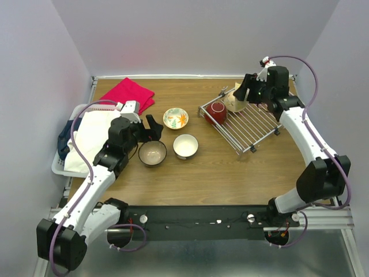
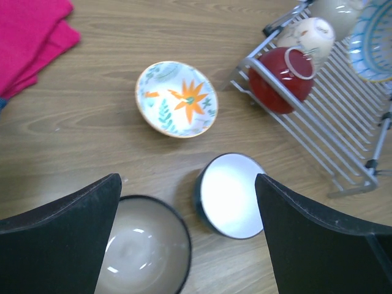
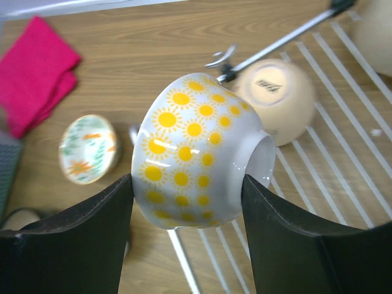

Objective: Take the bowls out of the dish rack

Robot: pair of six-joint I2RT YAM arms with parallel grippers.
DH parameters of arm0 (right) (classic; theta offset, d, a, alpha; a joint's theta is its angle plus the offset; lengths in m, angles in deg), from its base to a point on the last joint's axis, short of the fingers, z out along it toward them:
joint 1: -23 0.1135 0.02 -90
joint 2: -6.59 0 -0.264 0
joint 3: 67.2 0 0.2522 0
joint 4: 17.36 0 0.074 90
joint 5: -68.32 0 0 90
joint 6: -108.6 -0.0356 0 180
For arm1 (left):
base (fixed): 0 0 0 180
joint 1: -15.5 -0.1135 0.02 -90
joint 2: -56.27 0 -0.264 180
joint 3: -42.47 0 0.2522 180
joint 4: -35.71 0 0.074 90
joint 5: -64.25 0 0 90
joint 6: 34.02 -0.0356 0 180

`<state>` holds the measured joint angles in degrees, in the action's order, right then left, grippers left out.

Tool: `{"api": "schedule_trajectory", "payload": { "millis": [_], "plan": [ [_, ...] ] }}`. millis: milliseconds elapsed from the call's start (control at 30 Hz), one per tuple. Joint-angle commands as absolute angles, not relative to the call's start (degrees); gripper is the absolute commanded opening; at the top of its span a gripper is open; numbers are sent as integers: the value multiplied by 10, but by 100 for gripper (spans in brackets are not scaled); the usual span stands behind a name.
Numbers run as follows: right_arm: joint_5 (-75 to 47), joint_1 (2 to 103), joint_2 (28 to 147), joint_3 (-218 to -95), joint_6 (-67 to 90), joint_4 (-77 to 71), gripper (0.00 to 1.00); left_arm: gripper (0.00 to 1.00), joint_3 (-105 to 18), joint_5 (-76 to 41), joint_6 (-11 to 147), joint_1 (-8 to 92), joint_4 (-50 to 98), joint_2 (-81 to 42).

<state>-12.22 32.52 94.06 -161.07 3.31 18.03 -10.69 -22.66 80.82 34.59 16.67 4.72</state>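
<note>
— Ceramic, glazed. Likely handling?

— Probably stiff, fairly light, slick, and quick to chip if knocked. Best pinched across the round body, or over the rim.

— Left gripper (image 2: 187,182)?

— Spread wide, holding nothing, hanging over the left middle of the table (image 1: 230,184).

— Counts, nearest first?

— Three standing upright on the wood: grey-lined bowl (image 1: 152,153), white-lined bowl (image 1: 185,146), then floral bowl (image 1: 176,118). Farther, toward the far right corner, one dish rack (image 1: 253,128). Three on it with foot rings showing: red bowl (image 1: 217,112), cream bowl (image 3: 275,98), and a second cream bowl (image 3: 373,30), cropped at the frame edge.

— Right gripper (image 3: 187,184)?

— Clamped on the sides of a seventh, the sun-patterned bowl (image 3: 196,147), tipped mouth outward over the rack's edge. Lifted or resting: lifted.
</note>
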Motion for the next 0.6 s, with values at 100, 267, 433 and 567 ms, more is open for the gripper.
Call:
{"api": "schedule_trajectory", "payload": {
  "millis": [100, 267, 433, 567],
  "plan": [
    [104, 322, 867, -1521, -113, -22, 45, 99, -173, -206, 873, 401, 238, -28],
    [170, 322, 843, -1460, -181, -108, 44, 99, -208, -220, 906, 440, 261, -75],
    [207, 322, 818, -1412, -238, -176, 44, 99, -250, -243, 926, 476, 273, -126],
    [237, 322, 804, -1372, -295, -244, 44, 99, -269, -248, 953, 489, 293, -159]
  ]
}}
